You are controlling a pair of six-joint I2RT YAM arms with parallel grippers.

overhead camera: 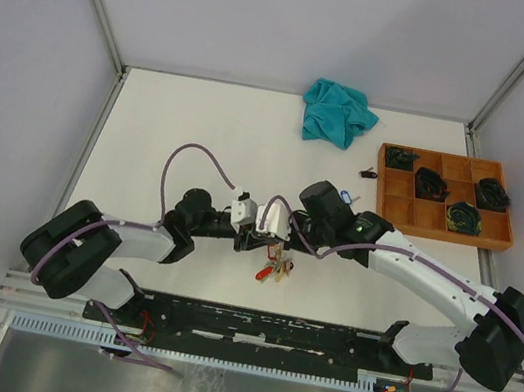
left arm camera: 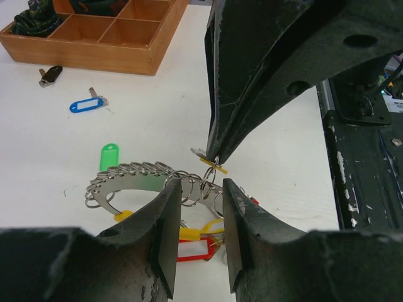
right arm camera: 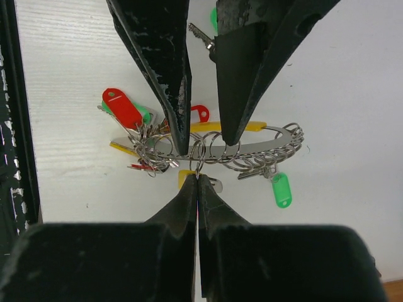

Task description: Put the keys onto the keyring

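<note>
The keyring (left arm camera: 126, 179) is a flat silver arc held up above the table, strung with many small split loops. Keys with green (left arm camera: 109, 156), yellow (left arm camera: 189, 234) and red (left arm camera: 195, 250) tags hang from it. My left gripper (left arm camera: 200, 233) is open, one finger on each side of the keyring (right arm camera: 264, 146); nothing is pinched. My right gripper (right arm camera: 198, 175) faces it, shut on the split loop of a yellow-tagged key at the ring's edge. In the top view both grippers meet at the near middle over the key bundle (overhead camera: 274, 271). A blue-tagged key (left arm camera: 85, 104) lies loose.
A wooden compartment tray (overhead camera: 445, 193) with dark bundles stands at the right, and a teal cloth (overhead camera: 337, 113) lies at the back. A small black fob (left arm camera: 50, 74) lies near the tray. The black base rail (left arm camera: 365, 157) runs along the table's near edge.
</note>
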